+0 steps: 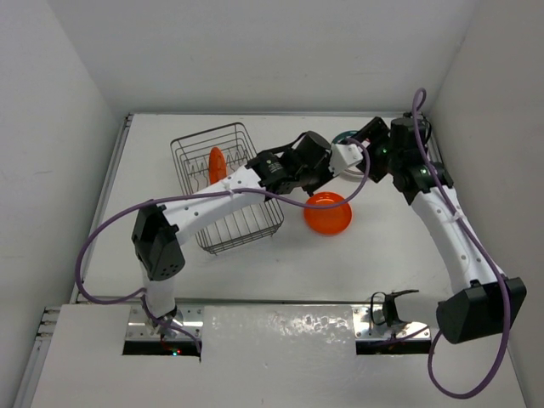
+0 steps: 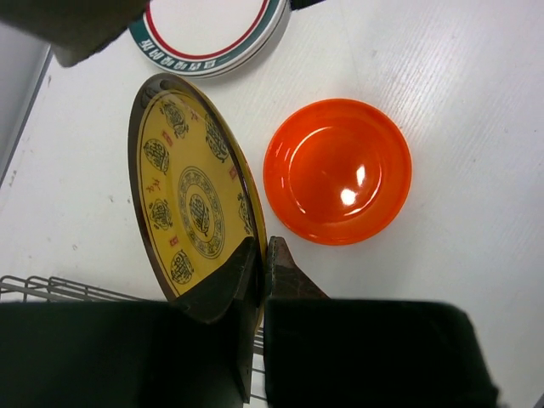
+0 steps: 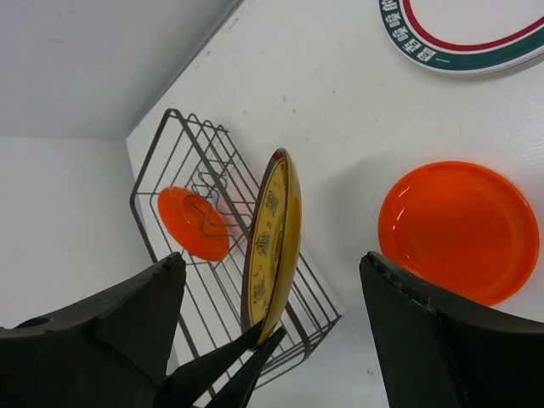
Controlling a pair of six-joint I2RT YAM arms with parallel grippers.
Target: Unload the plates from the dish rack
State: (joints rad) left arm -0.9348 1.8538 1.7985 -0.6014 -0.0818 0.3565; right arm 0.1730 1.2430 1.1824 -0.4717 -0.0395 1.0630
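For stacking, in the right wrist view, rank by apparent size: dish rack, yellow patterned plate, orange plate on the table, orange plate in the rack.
1. dish rack.
2. Unsure: yellow patterned plate, seen edge-on, versus orange plate on the table.
3. orange plate in the rack, but farther away.

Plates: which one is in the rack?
The upright orange plate in the dish rack. The flat orange plate and teal-banded plate lie outside; the left gripper holds the yellow plate.

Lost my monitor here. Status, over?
Left gripper shut on yellow plate, held on edge, clear of rack. Right gripper open, facing it. One orange plate in rack. Nothing blocking seen.
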